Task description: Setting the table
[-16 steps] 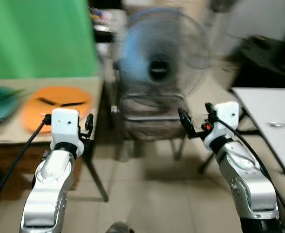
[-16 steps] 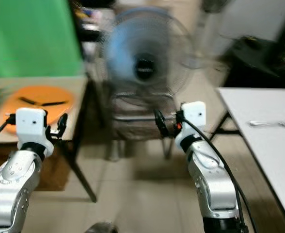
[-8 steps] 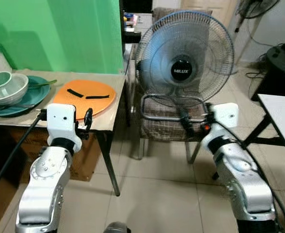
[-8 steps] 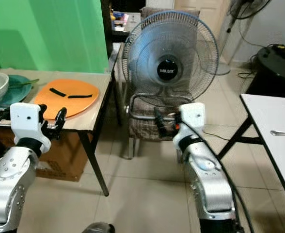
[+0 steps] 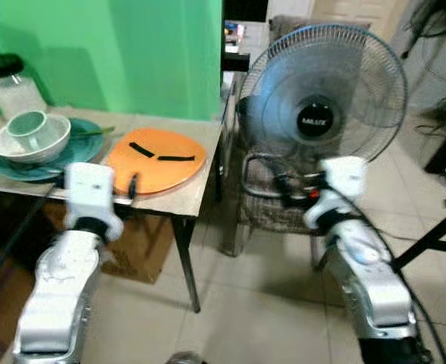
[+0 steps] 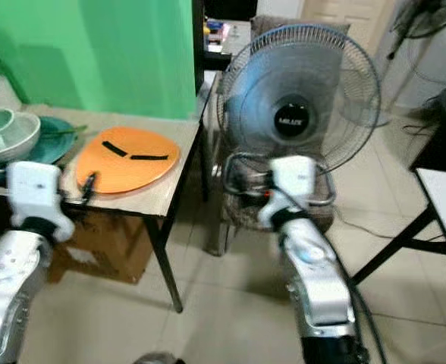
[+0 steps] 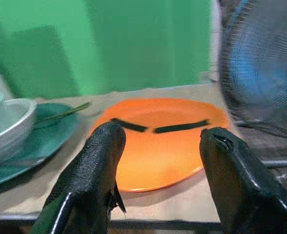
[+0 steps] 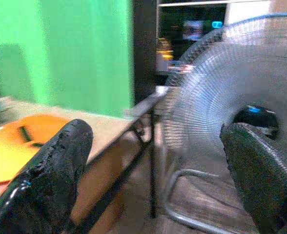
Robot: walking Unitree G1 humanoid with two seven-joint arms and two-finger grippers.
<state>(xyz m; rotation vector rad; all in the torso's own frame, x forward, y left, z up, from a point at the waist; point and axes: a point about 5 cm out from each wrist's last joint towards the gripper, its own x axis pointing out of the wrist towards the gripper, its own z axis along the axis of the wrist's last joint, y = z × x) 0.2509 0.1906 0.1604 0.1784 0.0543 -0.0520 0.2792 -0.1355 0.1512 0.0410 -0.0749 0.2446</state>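
Facing orange plate (image 7: 160,139) on table (image 5: 196,199), left tool (image 7: 158,183) open, apart.

The teal plate (image 5: 10,163) is partly hidden under stacked bowls (image 5: 29,136).

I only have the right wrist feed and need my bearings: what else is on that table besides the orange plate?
Observer: A white bowl sits on a teal plate at the far left of the table.
Operator: Anything behind those?
Observer: A jar with a black lid stands against the green wall.
Operator: Where is the left gripper?
Observer: The left gripper is open, pointing at the orange plate from the table's near edge.
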